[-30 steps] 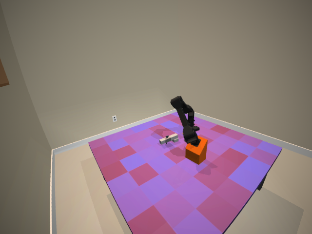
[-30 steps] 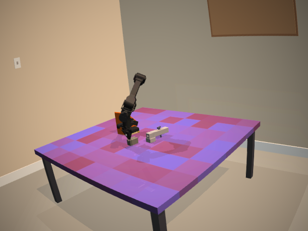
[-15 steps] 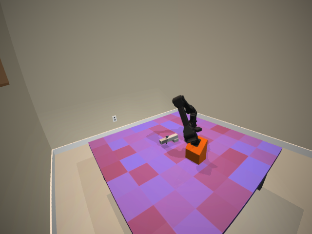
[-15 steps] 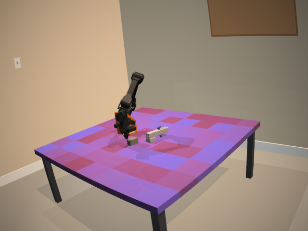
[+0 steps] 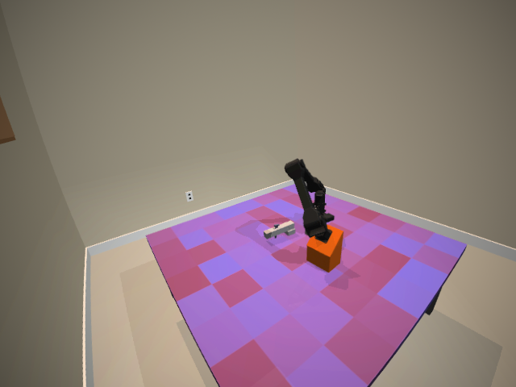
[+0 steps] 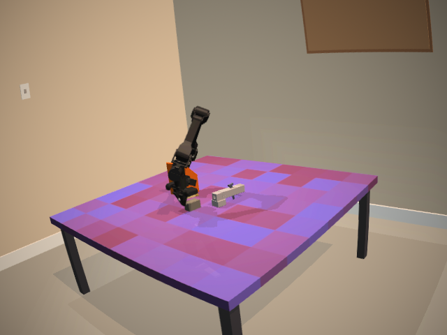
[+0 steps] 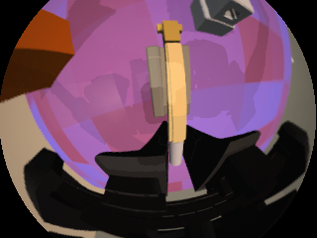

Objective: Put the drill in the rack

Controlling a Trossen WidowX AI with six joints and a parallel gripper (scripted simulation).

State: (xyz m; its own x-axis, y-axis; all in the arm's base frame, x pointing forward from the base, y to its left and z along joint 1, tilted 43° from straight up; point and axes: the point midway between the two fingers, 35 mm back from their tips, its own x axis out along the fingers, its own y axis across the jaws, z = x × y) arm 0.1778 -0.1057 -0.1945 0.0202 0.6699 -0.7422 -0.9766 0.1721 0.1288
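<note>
On the checkered pink-and-violet desk (image 5: 291,304) (image 6: 216,245) stand one orange block (image 5: 318,257) (image 6: 193,176) (image 7: 37,37), one long pale housing (image 5: 279,230) (image 6: 229,192) (image 7: 212,20) and one grooved olive-grey rack (image 6: 193,204) (image 7: 157,86). The black hand (image 5: 328,217) (image 6: 190,191) (image 7: 169,123) grips one slender tan drill (image 6: 193,196) (image 7: 176,94) over the rack, long axis along the groove, brass head pointing away from the fingers.
</note>
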